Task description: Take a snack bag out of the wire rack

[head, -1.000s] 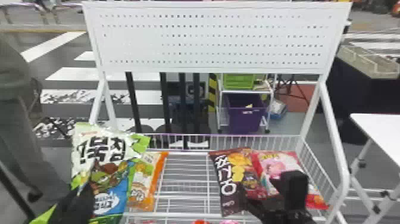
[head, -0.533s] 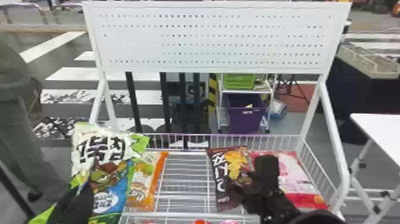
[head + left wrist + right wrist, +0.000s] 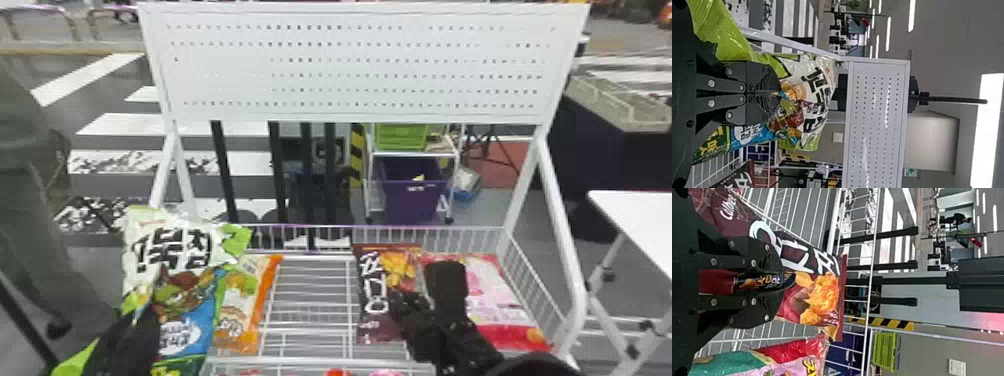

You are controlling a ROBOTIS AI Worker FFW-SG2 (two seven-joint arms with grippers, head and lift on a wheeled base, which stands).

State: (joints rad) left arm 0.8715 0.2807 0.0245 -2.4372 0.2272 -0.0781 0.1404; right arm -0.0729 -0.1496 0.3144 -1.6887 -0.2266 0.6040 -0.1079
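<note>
Left wrist view: my left gripper [image 3: 777, 93] shut beside the green bag [image 3: 819, 76] by the rack's [image 3: 300, 361] left edge; my right gripper [image 3: 778, 281] gaped at the brown bag [image 3: 820, 293], its lift undone.

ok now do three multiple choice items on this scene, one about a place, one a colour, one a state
1. In the head view, where is the pink bag relative to the brown bag?
a) left
b) right
c) underneath

2. What colour is the bin behind the rack, under the green one?
a) red
b) white
c) purple

3. How is the left tool?
a) shut on a bag
b) wide open
c) shut on nothing

1: b, pink lies on the brown bag's right
2: c, its front is purple
3: c, its fingers close beside the green-and-white bag
</note>
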